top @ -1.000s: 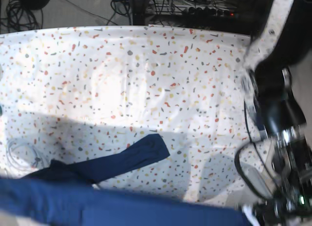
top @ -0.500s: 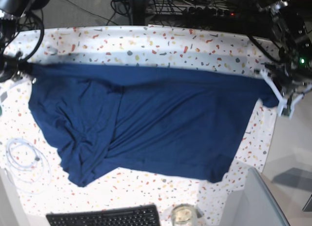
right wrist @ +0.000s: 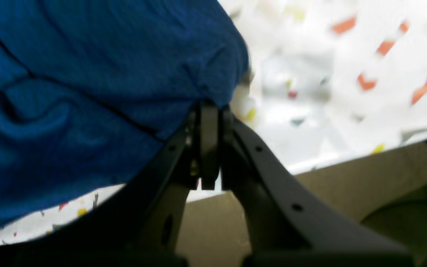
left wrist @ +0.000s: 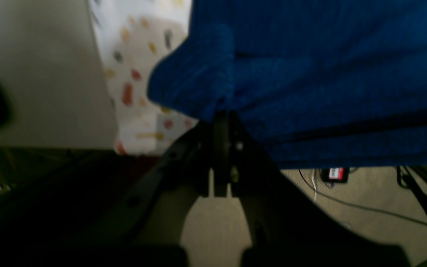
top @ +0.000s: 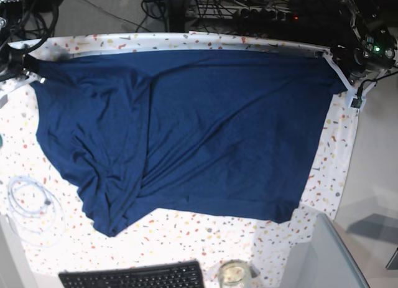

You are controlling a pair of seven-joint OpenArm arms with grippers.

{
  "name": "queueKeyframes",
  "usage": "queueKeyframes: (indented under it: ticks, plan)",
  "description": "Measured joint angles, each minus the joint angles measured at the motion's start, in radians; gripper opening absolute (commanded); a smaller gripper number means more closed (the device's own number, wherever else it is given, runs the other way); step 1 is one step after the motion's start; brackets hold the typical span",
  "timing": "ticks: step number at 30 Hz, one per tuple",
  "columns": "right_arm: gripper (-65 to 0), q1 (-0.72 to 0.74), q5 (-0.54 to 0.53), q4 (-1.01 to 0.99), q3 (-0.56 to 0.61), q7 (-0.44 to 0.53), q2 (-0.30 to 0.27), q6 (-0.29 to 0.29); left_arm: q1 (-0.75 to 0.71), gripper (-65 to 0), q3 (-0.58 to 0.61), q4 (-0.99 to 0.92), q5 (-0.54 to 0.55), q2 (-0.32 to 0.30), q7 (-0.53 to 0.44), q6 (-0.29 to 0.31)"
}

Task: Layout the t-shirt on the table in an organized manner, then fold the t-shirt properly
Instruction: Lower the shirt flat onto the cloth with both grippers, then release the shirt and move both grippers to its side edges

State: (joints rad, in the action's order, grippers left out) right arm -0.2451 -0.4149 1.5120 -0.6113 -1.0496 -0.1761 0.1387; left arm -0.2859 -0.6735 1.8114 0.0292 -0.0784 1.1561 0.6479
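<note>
Your left tool (left wrist: pixel 221 118) is pressed together on a corner of the navy t-shirt (top: pixel 186 126), its two dark fingers meeting with a fold of the blue knit bunched just above them; in the base view that tool (top: pixel 341 63) sits at the far right corner of the worktop (top: pixel 186 229). Your right tool (right wrist: pixel 209 107) is likewise pinched tight on the opposite corner of the garment, the cloth gathering into small creases where the fingers bite, and in the base view it (top: pixel 28 67) sits at the far left edge. Between the two tools the t-shirt's upper edge runs nearly straight along the far side of the speckled worktop. The body of the shirt lies spread over most of the surface, smoother on the right, heavily wrinkled and folded over itself on the left, where it narrows to a point near the front. A coiled white cable (top: pixel 31 207) lies beside that left part. A black keyboard (top: pixel 134 277) and a glass jar (top: pixel 233 274) stand at the front edge, clear of the cloth.
</note>
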Motion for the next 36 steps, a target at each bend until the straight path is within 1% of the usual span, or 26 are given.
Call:
queueKeyframes:
  ticks: [2,5,8,16,21,25,26,27,28,29,31,32,34,36]
  plan:
    - [-64.5,0.014,-0.005,-0.031,0.000,0.006,-0.025,0.001,-0.003,-65.0,-0.001,0.000,0.002,0.015,0.000,0.000]
    - [-64.5,0.064,0.003,-0.122,-0.002,0.007,-0.047,0.001,-0.017,-65.0,0.003,0.000,-0.003,0.041,-0.002,0.000]
    - [-64.5,0.077,0.006,-0.176,-0.001,0.018,-0.063,0.001,-0.019,-65.0,0.003,-0.001,-0.003,0.065,0.000,0.000]
    - [-64.5,0.073,0.007,-0.192,-0.001,0.014,-0.061,0.001,-0.041,-65.0,-0.013,-0.001,-0.006,0.075,0.000,-0.008]
    - [-64.5,0.072,0.003,-0.192,-0.001,0.011,-0.061,0.001,-0.031,-65.0,-0.119,-0.001,-0.002,0.117,-0.002,-0.008]
    - [-63.2,0.066,0.003,-0.190,-0.001,0.010,-0.058,0.001,-0.030,-65.0,-0.129,-0.001,-0.004,0.126,-0.001,-0.008]
    - [-61.2,0.066,0.003,-0.190,-0.002,0.009,-0.056,0.001,-0.029,-65.0,-0.128,-0.001,-0.002,0.132,-0.002,-0.008]
    - [-57.6,0.066,0.004,-0.190,-0.002,0.008,-0.055,0.000,-0.031,-65.0,-0.128,-0.001,-0.003,0.137,-0.004,-0.009]
    - [-52.8,0.066,0.004,-0.190,-0.002,0.007,-0.055,0.000,-0.032,-65.0,-0.128,-0.001,-0.003,0.140,-0.002,-0.009]
    - [-45.9,0.066,0.003,-0.190,-0.005,0.007,-0.055,0.000,-0.034,-65.0,-0.128,-0.001,-0.002,0.141,-0.001,-0.011]
    - [-35.3,0.066,0.003,-0.187,-0.048,-0.010,-0.046,0.000,-0.035,-65.0,-0.137,-0.001,-0.007,0.151,-0.001,-0.011]
    - [-32.6,0.067,0.005,-0.181,-0.079,-0.025,-0.035,0.000,-0.035,-60.9,-0.140,-0.001,-0.018,0.161,-0.001,-0.011]
    - [-32.4,0.052,0.017,-0.130,-0.125,-0.055,-0.014,-0.006,-0.036,-43.8,-0.138,-0.001,-0.021,0.171,0.000,-0.011]
    - [-32.4,0.045,0.024,-0.053,-0.154,-0.066,-0.001,-0.009,-0.036,-29.5,-0.138,0.000,-0.016,0.174,0.000,-0.011]
